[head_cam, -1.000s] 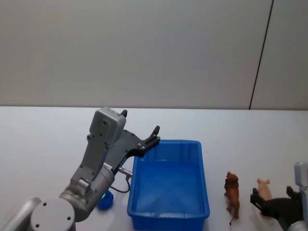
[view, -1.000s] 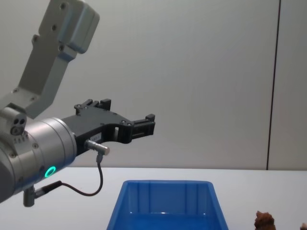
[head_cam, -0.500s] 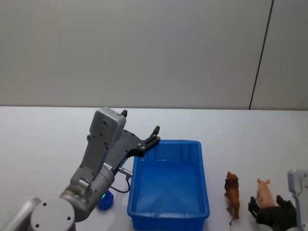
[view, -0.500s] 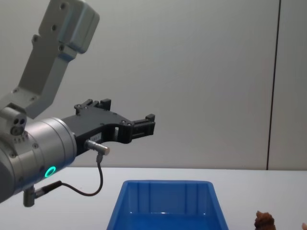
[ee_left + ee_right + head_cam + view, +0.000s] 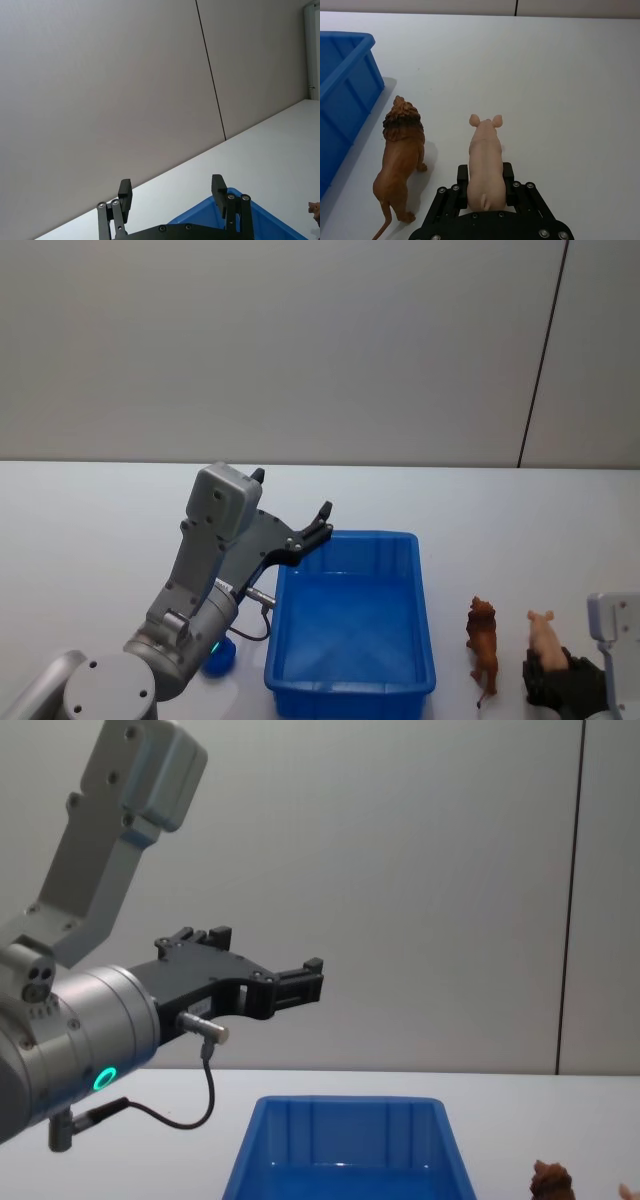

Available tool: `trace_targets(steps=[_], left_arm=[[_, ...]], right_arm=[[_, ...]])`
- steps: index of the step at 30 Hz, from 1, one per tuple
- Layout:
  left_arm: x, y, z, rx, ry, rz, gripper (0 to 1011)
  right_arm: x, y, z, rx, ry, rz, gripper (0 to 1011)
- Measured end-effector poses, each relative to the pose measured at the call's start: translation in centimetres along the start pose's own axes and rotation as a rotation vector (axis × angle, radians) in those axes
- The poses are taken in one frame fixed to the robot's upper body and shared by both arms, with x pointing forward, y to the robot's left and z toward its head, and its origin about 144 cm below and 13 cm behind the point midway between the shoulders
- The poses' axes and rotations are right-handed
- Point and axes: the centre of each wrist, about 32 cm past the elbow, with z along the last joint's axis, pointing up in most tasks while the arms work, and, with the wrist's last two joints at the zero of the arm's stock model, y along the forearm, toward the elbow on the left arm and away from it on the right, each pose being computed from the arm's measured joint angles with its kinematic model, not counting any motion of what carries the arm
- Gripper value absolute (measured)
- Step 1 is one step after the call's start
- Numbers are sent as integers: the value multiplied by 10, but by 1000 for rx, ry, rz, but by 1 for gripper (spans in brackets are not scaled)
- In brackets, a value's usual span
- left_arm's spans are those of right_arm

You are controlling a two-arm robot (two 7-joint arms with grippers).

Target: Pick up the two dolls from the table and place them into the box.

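The pink doll (image 5: 485, 162), a small pig, stands on the white table (image 5: 90, 540) at the right, and my right gripper (image 5: 485, 181) is shut on its hind flanks. Seen from the head, that gripper (image 5: 556, 680) sits low at the right, on the near side of the pink doll (image 5: 545, 636). The brown doll (image 5: 484, 642), a lion, stands free between the pig and the blue box (image 5: 422, 640); it also shows as the brown doll (image 5: 400, 160) beside the pig. My left gripper (image 5: 312, 528) hangs open in the air over the box's far left corner, holding nothing.
A small blue object (image 5: 218, 659) lies on the table beside the left arm, left of the box. The box interior (image 5: 350, 625) holds nothing. A grey wall stands behind the table, and bare tabletop spreads to the far left and far right.
My right gripper has moved down and closed around the pig's rear; the pig has shifted slightly left. The left arm has not moved.
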Motion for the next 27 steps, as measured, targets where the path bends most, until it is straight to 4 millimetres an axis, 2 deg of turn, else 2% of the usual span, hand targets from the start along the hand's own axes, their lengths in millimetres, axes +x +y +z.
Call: trace_targets(steps=[11,27], left_arm=[[0,0,0,0,0,0,1001],[0,0,0,0,0,0,1001]], right_arm=[[-5,-5,14,76,-32,-9,380],[-17,-10,40,211,-67,142,380]])
